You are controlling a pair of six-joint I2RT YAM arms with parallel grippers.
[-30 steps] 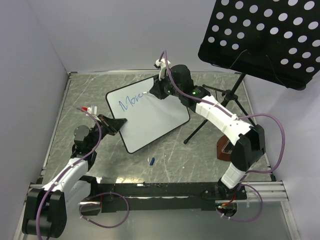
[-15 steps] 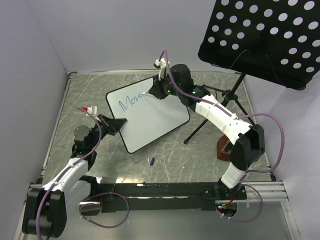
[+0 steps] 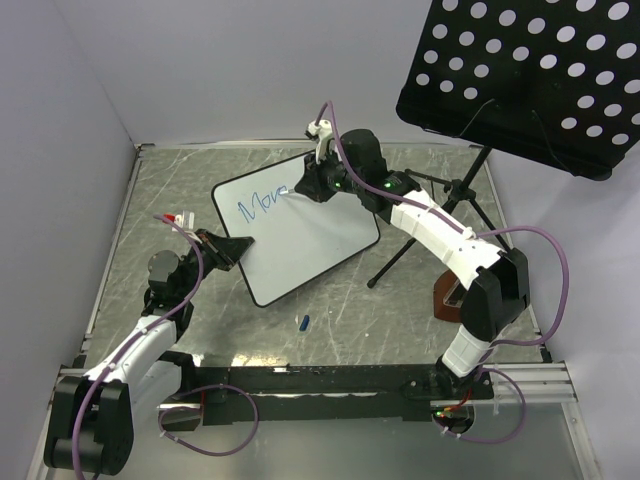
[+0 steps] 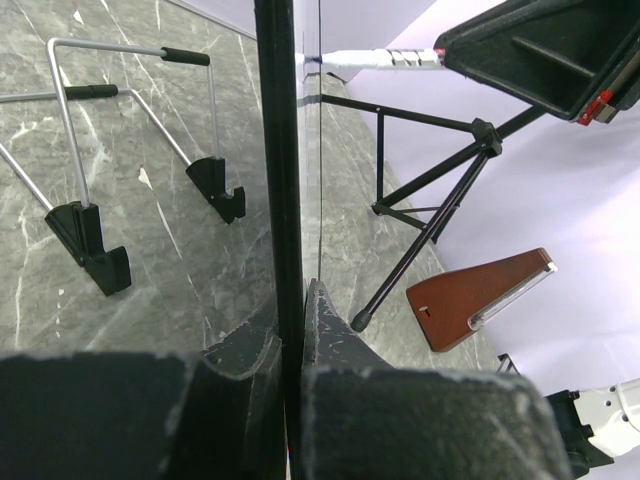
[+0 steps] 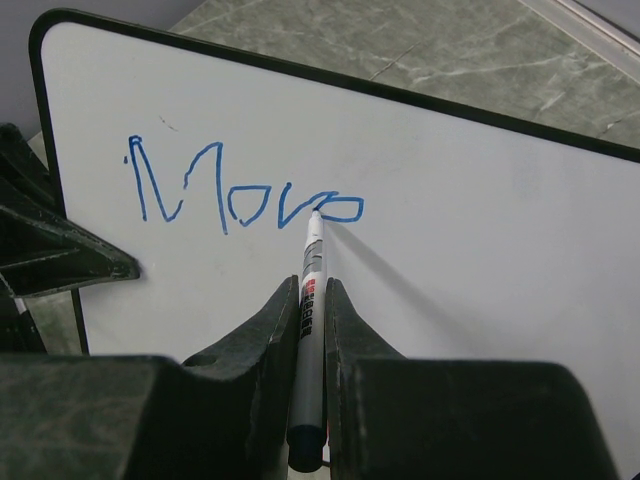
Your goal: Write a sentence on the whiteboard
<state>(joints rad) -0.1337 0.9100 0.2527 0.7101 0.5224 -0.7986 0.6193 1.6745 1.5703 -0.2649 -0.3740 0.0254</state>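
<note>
The whiteboard (image 3: pixel 305 240) stands tilted at the table's middle, and the left wrist view shows it edge-on as a black rim (image 4: pixel 278 150). My left gripper (image 3: pixel 238 248) (image 4: pixel 293 305) is shut on its left edge. The sentence (image 3: pixel 262 203) (image 5: pixel 240 195) is one blue word reading roughly "Move". My right gripper (image 3: pixel 312 185) (image 5: pixel 311 287) is shut on a grey marker (image 5: pixel 314 245). The marker's tip touches the board at the word's last letter. In the left wrist view the marker (image 4: pixel 380 58) shows beyond the board.
A black perforated music-stand panel (image 3: pixel 520 70) hangs at the back right, its tripod legs (image 3: pixel 430 225) (image 4: pixel 430 225) right of the board. A brown wooden wedge (image 3: pixel 447 295) (image 4: pixel 480 298) sits by the right arm. A blue cap (image 3: pixel 303 322) lies in front. A wire stand (image 4: pixel 130 130) rests behind the board.
My right gripper and the marker have shifted slightly toward the front at the end of the blue word. The left gripper and the board have stayed put.
</note>
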